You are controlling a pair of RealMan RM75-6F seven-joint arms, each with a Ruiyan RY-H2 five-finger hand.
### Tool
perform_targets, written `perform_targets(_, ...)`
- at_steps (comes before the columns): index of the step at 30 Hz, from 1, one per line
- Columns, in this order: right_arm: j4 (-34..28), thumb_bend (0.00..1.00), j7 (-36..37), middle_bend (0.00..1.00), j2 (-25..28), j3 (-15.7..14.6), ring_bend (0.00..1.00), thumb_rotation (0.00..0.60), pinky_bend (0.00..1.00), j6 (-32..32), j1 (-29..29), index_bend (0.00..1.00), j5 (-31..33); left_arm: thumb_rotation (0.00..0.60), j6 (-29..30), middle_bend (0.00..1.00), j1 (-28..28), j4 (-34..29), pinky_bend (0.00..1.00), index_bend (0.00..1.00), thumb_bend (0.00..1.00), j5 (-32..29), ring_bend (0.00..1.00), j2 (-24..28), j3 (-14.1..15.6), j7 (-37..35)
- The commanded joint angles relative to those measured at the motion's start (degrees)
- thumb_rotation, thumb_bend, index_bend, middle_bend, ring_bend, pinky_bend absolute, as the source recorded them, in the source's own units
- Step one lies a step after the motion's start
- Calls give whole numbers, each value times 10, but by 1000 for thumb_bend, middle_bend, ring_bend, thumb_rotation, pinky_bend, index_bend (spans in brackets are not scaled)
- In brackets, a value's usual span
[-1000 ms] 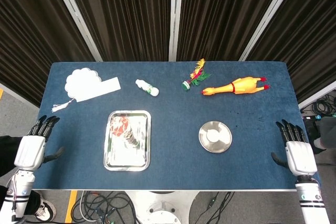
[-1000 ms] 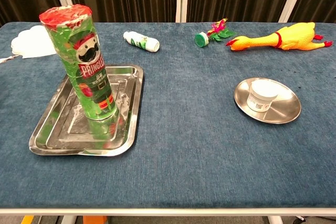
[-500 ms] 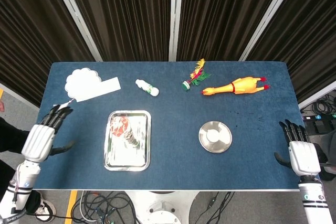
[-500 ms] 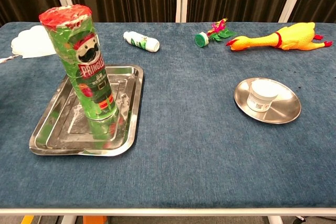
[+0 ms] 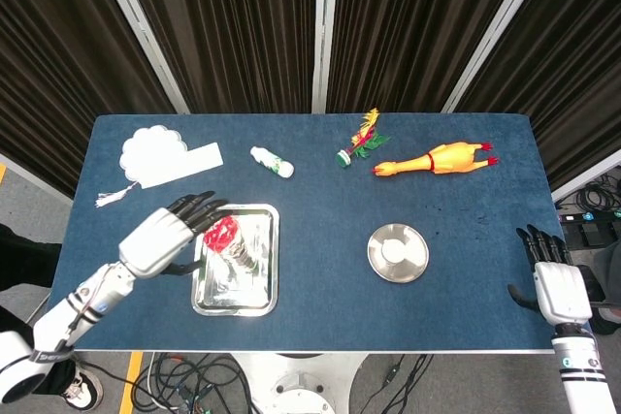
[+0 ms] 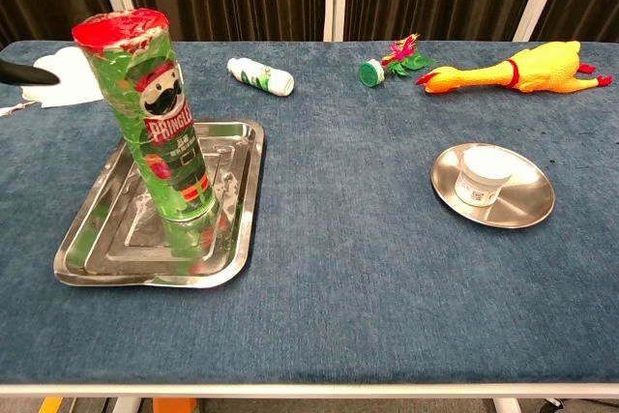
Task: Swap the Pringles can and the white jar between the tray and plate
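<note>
A green Pringles can [image 6: 155,113] with a red lid stands upright in the metal tray [image 6: 116,253] on the left of the table. From above, its red top [image 5: 221,233] shows inside the tray [image 5: 267,278]. The white jar [image 6: 482,174] sits in the round metal plate [image 6: 527,205], also seen in the head view as the jar [image 5: 394,251] on its plate [image 5: 417,264]. My left hand [image 5: 170,235] hovers just left of the can with fingers spread, holding nothing; only a dark fingertip [image 6: 24,72] shows in the chest view. My right hand [image 5: 555,283] stays open off the table's front right corner.
A white bottle [image 5: 272,162] lies behind the tray. A red-and-green feathered toy [image 5: 359,143] and a yellow rubber chicken [image 5: 437,159] lie at the back right. A white fan-shaped paper [image 5: 160,157] lies at the back left.
My left hand has swung from beyond the table's left edge in over the table, up beside the Pringles can. The right hand has barely moved.
</note>
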Motion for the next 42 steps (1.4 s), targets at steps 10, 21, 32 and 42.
perform_targets(10,13,184,17,0,-2,4,0,600,0,2,-3,0,2,600,-95,103,-72,6,173,138,195,-25,0,-8,9,-9)
perform_targets(21,28,193,32,0,-6,6,0,600,0,-20,-1,0,18,600,-94,302,-89,24,450,357,325,-53,205,-34,10,4)
perform_targets(32,34,212,47,2,-7,9,0,600,0,-13,-3,0,13,600,-91,342,-108,16,509,398,366,-62,253,-26,3,7)
perform_targets(42,37,213,50,5,-8,11,0,600,0,-9,-4,0,11,600,-113,368,-163,34,530,400,367,-88,276,-41,-37,-17)
